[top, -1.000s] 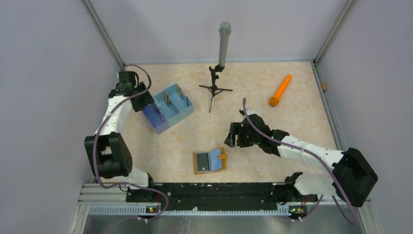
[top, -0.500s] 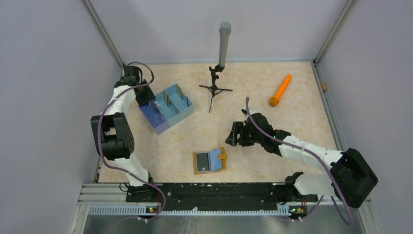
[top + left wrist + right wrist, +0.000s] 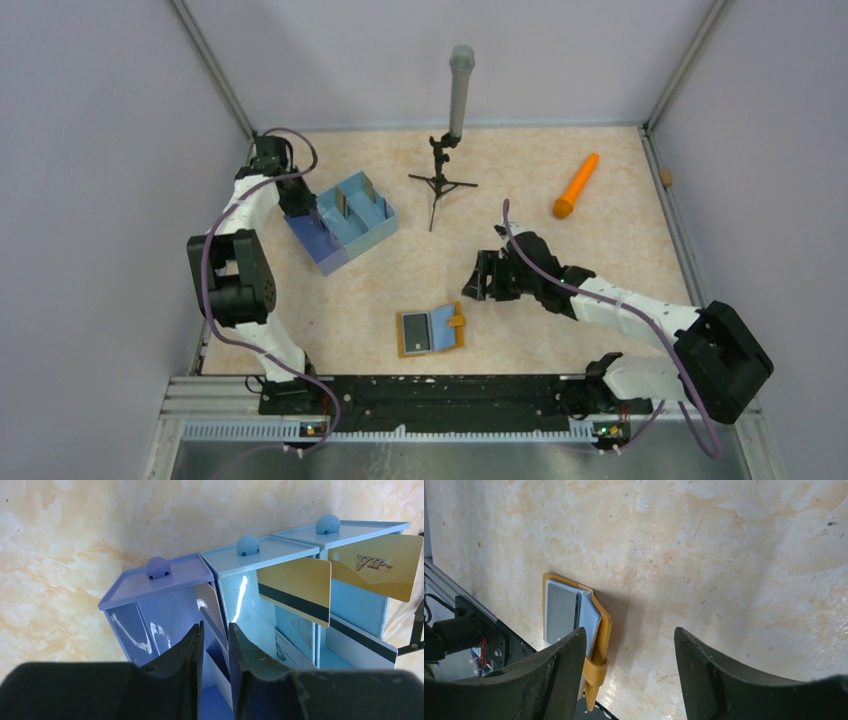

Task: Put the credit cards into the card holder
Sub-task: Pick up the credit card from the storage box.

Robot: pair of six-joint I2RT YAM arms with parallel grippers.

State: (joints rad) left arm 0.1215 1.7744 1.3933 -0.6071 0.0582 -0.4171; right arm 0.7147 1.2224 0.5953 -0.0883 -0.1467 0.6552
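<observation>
Left wrist: card [image 3: 209,604] inside claw [image 3: 215,626]

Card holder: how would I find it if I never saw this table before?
Look at the beige table, near the middle of its near edge. There lies the card holder, open and flat. It is a small mustard-orange square with greyish-blue inside and a snap tab, unlike the bigger blue tray or the orange stick.

Blue divided tray [image 3: 345,222] far left; black tripod [image 3: 440,183] mid-back; orange stick [image 3: 576,186] far right
</observation>
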